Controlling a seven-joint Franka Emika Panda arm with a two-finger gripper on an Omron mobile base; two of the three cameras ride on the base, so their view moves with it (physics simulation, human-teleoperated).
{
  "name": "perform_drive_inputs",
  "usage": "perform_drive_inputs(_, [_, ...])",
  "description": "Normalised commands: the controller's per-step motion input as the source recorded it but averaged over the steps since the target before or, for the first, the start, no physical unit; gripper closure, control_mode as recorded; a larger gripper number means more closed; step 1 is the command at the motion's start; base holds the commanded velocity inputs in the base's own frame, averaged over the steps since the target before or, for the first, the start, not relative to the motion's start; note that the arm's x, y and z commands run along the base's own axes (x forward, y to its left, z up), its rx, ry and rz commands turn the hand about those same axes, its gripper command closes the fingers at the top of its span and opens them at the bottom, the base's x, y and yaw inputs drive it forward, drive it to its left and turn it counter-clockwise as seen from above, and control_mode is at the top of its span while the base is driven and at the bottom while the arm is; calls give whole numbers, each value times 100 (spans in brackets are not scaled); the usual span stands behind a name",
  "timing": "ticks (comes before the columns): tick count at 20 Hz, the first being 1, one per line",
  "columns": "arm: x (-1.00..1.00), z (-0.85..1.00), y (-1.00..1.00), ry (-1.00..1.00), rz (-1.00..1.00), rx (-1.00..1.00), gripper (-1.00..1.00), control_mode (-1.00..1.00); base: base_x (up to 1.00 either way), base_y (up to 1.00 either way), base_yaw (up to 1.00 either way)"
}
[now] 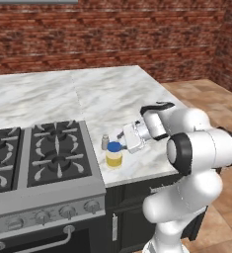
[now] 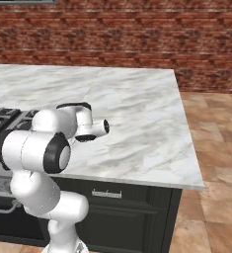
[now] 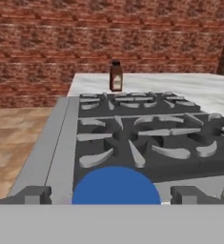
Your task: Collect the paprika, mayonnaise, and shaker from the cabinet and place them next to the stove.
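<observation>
The mayonnaise (image 1: 114,154), a squat pale-yellow jar with a blue lid (image 3: 116,186), stands on the marble counter just right of the stove (image 1: 53,158). The small grey-white shaker (image 1: 105,142) stands right behind it. My gripper (image 1: 123,140) hovers just right of the jar, level with its lid, and points left. It is open. In the hand view its fingertips (image 3: 35,194) stand wide on either side of the lid, and my gripper (image 3: 113,195) holds nothing. The paprika (image 3: 116,75), a dark red-brown bottle, stands upright on the counter beyond the far side of the stove (image 3: 147,128). The cabinet is under the counter.
The marble counter (image 1: 117,99) stretches back to a brick wall (image 1: 112,34) and ends at its right edge over a tiled floor (image 2: 216,148). The stove's grates (image 2: 1,118) lie left of the arm, with knobs (image 1: 68,212) along the front.
</observation>
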Motion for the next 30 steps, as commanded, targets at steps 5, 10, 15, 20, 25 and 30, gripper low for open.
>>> perform_drive_inputs(5, [-27,66,-9,-11,1,-2,-100,-100,0,0,0])
perform_drive_inputs(10, [-51,82,0,-14,0,-1,-100,-100,0,0,0])
perform_drive_inputs(15, [-63,77,25,-2,0,-2,-100,-100,0,0,0])
perform_drive_inputs(20, [-60,56,64,0,0,-7,-100,-100,0,0,0])
perform_drive_inputs(25, [-52,32,85,1,0,-12,-100,-100,0,0,0])
perform_drive_inputs(30, [-34,7,45,0,-2,-12,-100,-100,0,0,0])
